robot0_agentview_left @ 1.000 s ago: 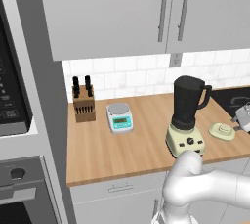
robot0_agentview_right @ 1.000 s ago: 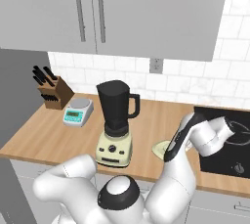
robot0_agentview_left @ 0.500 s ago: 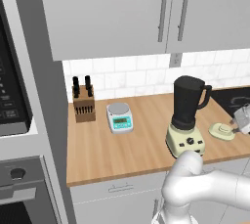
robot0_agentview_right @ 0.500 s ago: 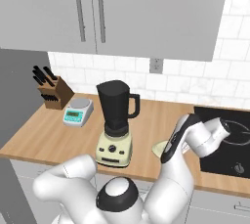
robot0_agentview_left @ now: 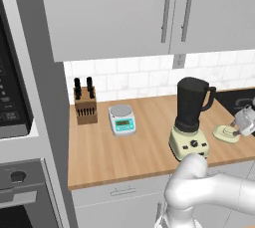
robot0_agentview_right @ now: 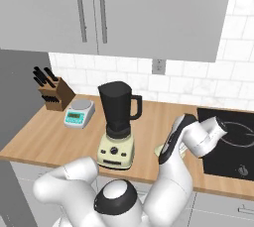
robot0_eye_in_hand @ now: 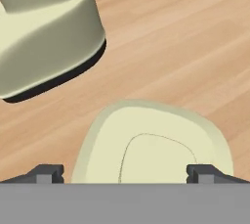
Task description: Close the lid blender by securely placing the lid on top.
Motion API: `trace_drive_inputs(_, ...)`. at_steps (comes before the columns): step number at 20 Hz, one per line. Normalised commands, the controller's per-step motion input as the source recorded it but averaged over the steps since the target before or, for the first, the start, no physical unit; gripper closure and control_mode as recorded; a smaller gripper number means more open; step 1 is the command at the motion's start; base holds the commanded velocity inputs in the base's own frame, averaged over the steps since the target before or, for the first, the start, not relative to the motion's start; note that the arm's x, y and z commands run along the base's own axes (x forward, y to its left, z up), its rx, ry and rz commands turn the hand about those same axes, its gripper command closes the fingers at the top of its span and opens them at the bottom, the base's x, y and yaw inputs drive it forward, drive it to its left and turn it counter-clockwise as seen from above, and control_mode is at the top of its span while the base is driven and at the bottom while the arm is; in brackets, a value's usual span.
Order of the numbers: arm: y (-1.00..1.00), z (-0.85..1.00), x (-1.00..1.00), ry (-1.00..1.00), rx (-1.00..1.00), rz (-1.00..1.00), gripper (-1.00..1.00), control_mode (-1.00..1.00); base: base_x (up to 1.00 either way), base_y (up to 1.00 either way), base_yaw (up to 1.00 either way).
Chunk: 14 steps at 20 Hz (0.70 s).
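The blender [robot0_agentview_left: 191,106] stands on the wooden counter [robot0_agentview_left: 124,147], its dark jar open at the top above a cream base; from the other side the blender [robot0_agentview_right: 117,112] shows its handle on the right. The cream lid [robot0_agentview_left: 224,134] lies flat on the counter to the right of the blender base. My gripper [robot0_agentview_left: 234,130] hangs just over it. In the hand view the lid [robot0_eye_in_hand: 151,147] lies close below, and my gripper [robot0_eye_in_hand: 124,173] is open, one fingertip [robot0_eye_in_hand: 46,173] on each side of the lid's raised centre. The blender base [robot0_eye_in_hand: 49,27] is at the upper left.
A knife block [robot0_agentview_left: 85,106] and a teal-and-white scale [robot0_agentview_left: 122,119] stand at the counter's left. A black cooktop [robot0_agentview_right: 230,141] lies right of the lid. Wall cabinets [robot0_agentview_left: 149,8] hang above the blender. An oven stack [robot0_agentview_left: 15,122] borders the counter on the left.
My hand has moved a little left and down, closer over the lid. The jaws have stayed open. Blender and lid have not moved.
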Motion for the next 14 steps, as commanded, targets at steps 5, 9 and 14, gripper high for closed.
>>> trace_drive_inputs(5, 0.08, -0.08, 0.01, 0.00, -0.06, 0.00, -1.00, -1.00, 0.00, 0.00, 0.00)
trace_drive_inputs(9, 0.00, -0.03, 0.13, 0.00, -0.02, 0.00, -1.00, -1.00, 0.00, 0.00, 0.00)
trace_drive_inputs(14, 0.00, 0.00, 0.18, 0.00, 0.00, 0.00, -1.00, -1.00, 0.00, 0.00, 0.00)
